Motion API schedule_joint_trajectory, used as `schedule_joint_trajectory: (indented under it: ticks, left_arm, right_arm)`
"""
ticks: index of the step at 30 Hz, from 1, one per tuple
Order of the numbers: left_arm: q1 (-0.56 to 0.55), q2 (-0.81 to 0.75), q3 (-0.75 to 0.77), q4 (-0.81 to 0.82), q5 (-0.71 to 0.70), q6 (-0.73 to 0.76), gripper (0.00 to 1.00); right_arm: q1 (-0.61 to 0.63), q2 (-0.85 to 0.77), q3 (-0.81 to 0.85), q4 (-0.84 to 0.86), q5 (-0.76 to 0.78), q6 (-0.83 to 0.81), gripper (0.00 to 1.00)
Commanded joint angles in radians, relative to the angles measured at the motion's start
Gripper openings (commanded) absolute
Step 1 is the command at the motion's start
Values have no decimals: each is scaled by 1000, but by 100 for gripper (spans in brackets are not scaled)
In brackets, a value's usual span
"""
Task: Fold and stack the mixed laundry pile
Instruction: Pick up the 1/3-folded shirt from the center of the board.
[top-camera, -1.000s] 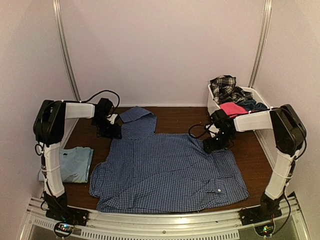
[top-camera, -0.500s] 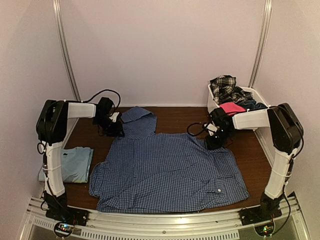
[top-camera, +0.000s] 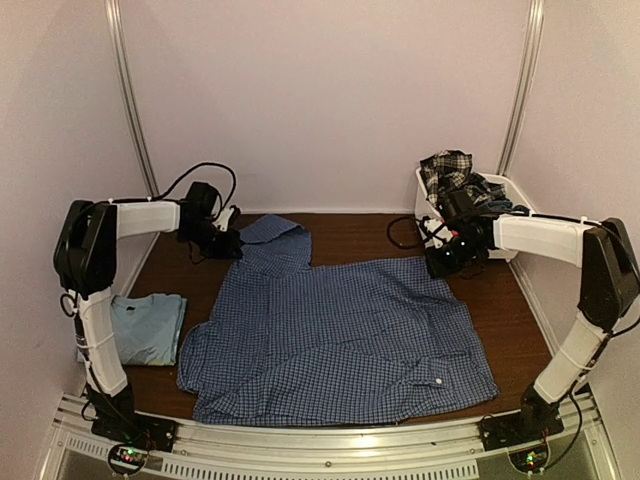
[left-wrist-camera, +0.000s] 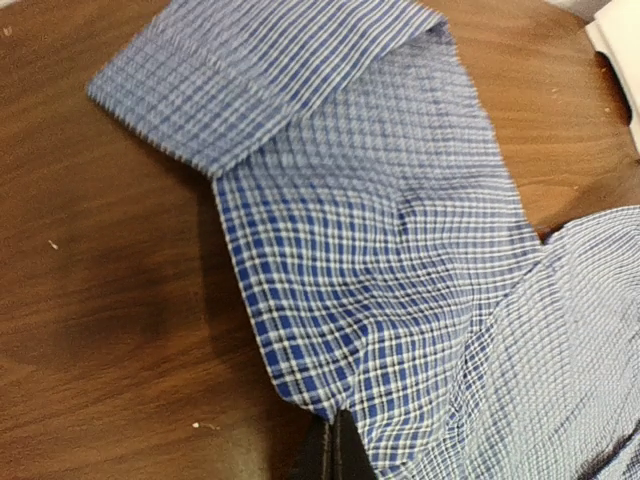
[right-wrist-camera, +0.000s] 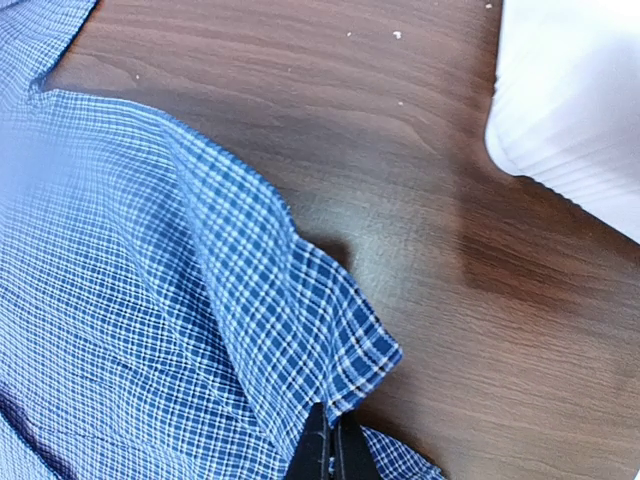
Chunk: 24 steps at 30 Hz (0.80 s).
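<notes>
While flat on table (top-camera: 360, 235), pinched at both far edges: left gripper (top-camera: 230, 245) clamped on shirt (top-camera: 330, 340), right gripper (top-camera: 438, 269) likewise clamped on shirt.

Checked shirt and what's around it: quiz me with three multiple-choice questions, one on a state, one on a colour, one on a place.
1. The jaws at the shirt are: A both pairs shut on it; B both open; C only the left shut.
2. The basket is: A green; B white; C black.
3. The T-shirt lies: A in the basket; B on the shirt; C on the table, left of the shirt.
Key: 1 A, both wrist views show closed tips pinching cloth; 2 B, its wall is white; 3 C, it sits folded at the table's left edge.
</notes>
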Motion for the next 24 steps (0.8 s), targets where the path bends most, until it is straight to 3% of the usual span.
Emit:
schedule_joint_trajectory:
  ticks: [1,14,24]
  left_arm:
    - [7,-137,-52,107,37,51,0]
    - [7,-322,-256,110,74,206,0]
    - [-33,-477,-439,48,99,396,0]
  right_arm:
    - [-12,-48,-34,8,29,19,0]
    - [-44,-149,-109,2,28,20,0]
    - [-64,-179,-186,-17,-61,-28,0]
